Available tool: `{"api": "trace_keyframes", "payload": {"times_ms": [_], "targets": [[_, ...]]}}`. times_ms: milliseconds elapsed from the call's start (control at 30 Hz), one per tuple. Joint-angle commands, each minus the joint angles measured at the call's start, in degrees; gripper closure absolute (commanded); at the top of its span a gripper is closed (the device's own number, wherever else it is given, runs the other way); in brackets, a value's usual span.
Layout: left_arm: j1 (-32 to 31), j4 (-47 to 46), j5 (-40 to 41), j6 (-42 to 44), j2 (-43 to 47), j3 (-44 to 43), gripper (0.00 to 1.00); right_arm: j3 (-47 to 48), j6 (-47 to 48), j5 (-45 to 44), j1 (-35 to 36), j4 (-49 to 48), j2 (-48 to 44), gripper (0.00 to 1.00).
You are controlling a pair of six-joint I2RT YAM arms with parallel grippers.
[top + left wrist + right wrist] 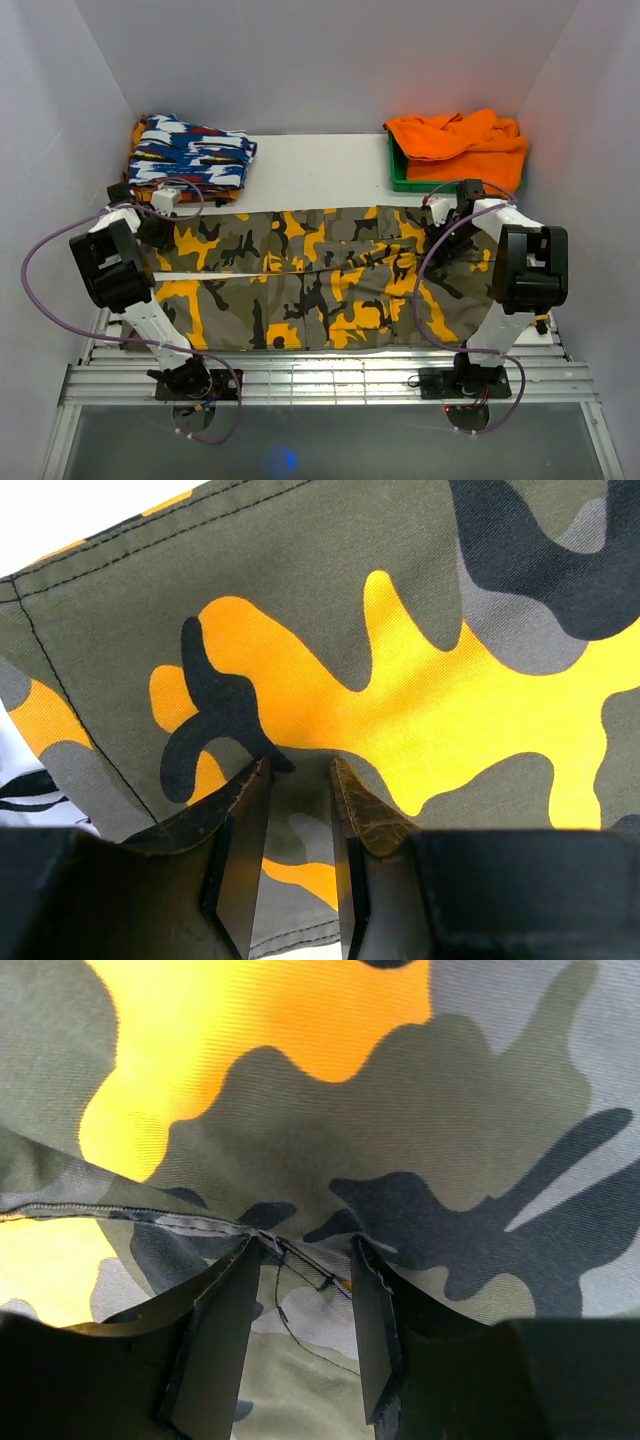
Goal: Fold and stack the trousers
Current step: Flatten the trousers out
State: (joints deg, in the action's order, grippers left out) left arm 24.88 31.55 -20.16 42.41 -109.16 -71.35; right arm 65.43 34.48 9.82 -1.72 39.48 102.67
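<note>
Pale walls (pixel 330 60) box in the white counter (pixel 320 165) at 9, 12 and 3 o'clock, with only the 6 o'clock side open, where a metal rail (pixel 320 380) runs. The trousers (pixel 310 285) lie flat across the middle from 9 to 3, their near edge almost at the rail, and a bare strip of counter sits beyond them toward 12. The left arm (pixel 110 265) leans in at 9 and the right arm (pixel 525 265) at 3, both close to the walls. A patterned garment (pixel 190 150) sits at 11, and an orange cloth (pixel 460 140) in a green tray (pixel 400 178) at 1. The left claw (pixel 300 770) stands narrow on the trousers with cloth between its fingers. The right claw (pixel 305 1250) straddles a seam. I cannot tell whether either grips.
</note>
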Motion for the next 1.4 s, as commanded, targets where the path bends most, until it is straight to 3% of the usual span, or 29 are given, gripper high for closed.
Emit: {"api": "trace_keyframes", "payload": {"times_ms": [0,167,300,333,367,400,500,567,633,767,867,1133,1367], "targets": [[1.22,5.54,5.75,3.55,-1.14,0.08,0.59,-4.87,-3.27,5.46,3.72,0.51,0.34,0.53],[1.13,7.9,0.93,3.29,-1.14,-4.49,0.55,-0.49,-5.47,8.45,4.35,2.35,-0.54,0.51],[1.13,10.89,-6.28,5.22,1.67,-9.32,0.32,4.52,-3.9,7.58,3.39,5.59,-3.7,0.42],[1.13,11.77,-9.6,5.83,2.54,-10.03,0.27,6.97,-1.98,7.49,2.86,6.3,-4.75,0.35],[1.13,12.13,-11.28,7.58,3.42,-10.47,0.1,8.3,-0.65,8.01,2.51,7.0,-5.11,0.31],[1.13,12.22,-12.52,8.29,4.91,-11.26,0.02,9.7,0.84,8.28,0.16,8.84,-5.29,0.15],[1.22,12.39,-17.0,9.0,6.42,-13.63,0.02,15.07,6.46,8.46,-3.54,10.52,-4.68,0.04],[1.31,14.15,-20.69,9.18,6.25,-16.79,0.02,19.44,9.63,9.24,-5.48,12.89,-2.41,0.02],[1.31,15.64,-23.07,7.96,4.41,-19.25,0.02,22.62,15.51,9.25,-7.77,15.52,0.06,0.06],[1.74,21.08,-30.69,6.19,0.45,-25.84,0.14,28.87,24.92,9.6,-11.28,20.1,7.43,0.18],[2.71,20.4,-34.05,3.91,-0.7,-26.03,0.19,33.7,30.11,10.56,-13.75,19.93,12.1,0.23],[6.22,19.51,-34.33,6.27,-4.03,-26.91,0.27,44.87,33.9,10.21,-14.46,17.56,23.44,0.3],[8.43,21.8,-32.05,12.51,-8.87,-31.56,0.28,41.46,37.41,8.9,-14.28,13.6,26.61,0.34]]}}
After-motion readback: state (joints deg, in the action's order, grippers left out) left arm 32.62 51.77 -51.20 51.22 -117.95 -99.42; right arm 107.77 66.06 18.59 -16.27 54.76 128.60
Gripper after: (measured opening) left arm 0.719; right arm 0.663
